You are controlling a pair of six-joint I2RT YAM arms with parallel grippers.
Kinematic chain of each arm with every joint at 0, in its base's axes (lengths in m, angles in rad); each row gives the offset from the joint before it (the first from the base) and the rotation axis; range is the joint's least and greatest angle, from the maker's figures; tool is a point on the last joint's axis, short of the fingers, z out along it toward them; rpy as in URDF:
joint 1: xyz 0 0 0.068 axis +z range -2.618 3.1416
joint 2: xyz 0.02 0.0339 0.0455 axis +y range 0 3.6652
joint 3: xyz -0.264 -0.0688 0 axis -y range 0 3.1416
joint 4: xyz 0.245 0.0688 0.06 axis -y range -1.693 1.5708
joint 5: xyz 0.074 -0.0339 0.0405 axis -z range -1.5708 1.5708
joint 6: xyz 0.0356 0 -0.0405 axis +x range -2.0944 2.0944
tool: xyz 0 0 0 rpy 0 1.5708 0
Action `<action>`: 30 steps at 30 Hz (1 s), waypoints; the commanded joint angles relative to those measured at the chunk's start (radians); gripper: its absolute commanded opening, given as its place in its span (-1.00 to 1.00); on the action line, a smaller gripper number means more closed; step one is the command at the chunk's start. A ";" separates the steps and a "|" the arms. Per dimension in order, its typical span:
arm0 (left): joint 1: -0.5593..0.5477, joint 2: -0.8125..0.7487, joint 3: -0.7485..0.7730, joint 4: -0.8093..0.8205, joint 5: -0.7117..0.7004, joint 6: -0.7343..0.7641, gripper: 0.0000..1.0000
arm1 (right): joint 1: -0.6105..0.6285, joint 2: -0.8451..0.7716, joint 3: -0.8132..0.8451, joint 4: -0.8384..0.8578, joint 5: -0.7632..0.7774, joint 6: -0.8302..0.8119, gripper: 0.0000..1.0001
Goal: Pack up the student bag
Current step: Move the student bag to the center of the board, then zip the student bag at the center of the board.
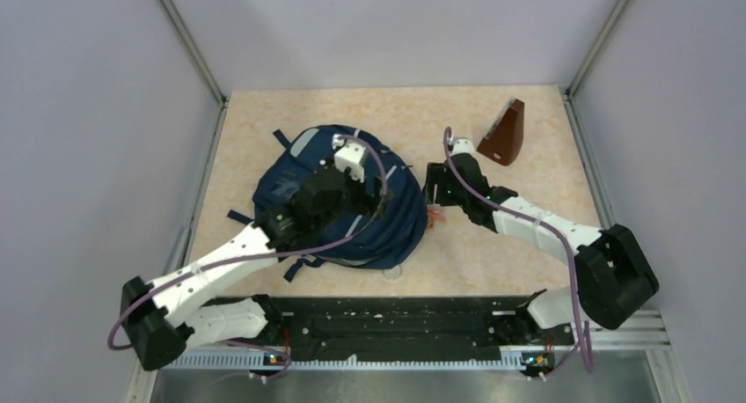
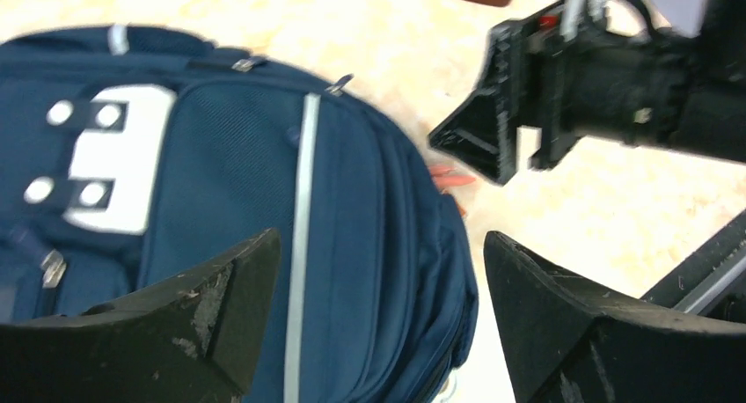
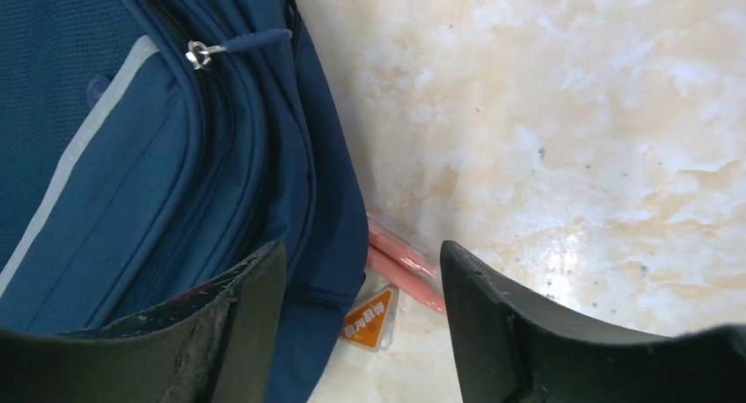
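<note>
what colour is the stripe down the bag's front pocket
Pale grey-white stripe on the navy student bag; clearest in the left wrist view.

The student bag (image 1: 400,220) lay flat on the tabletop (image 1: 264,126), left of its centre. A thin packet (image 3: 400,262) lay against the bag's right edge, partly under it. A wedge block (image 1: 504,132) stood near the far right corner, well apart. The left gripper (image 2: 378,253) hung over the bag, the right gripper (image 3: 361,249) above the packet.
</note>
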 commanded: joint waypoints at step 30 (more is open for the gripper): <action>0.293 -0.479 -0.450 -0.466 -0.013 -0.519 0.91 | 0.231 -0.035 -0.073 0.032 -0.043 0.164 -0.13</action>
